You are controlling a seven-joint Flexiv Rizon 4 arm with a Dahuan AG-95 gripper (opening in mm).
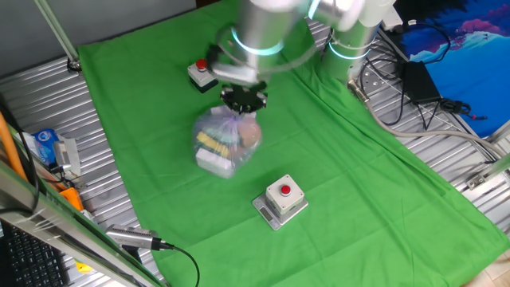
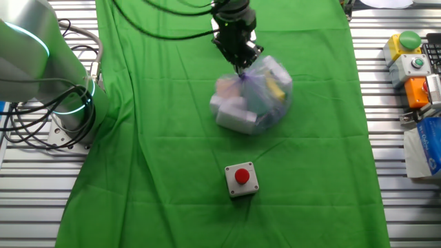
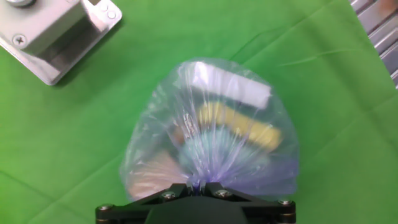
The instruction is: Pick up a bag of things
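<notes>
Beneath my claw (image 3: 198, 186) hangs the bag (image 3: 211, 134), its gathered neck clamped between my fingers. Grasping looks done; whether it has fully left the green surface (image 1: 358, 183) I cannot tell. Beyond it sits a red-button box (image 1: 282, 200).

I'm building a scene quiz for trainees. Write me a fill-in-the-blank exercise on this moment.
1. The end effector is shut on the gathered ____ of the bag.
2. The cloth covering the table is ____.
3. The button on the box near the bag is ____.
4. The long item seen inside the bag in the hand view, below the white one, is ____.

Missing words: top; green; red; yellow
</notes>
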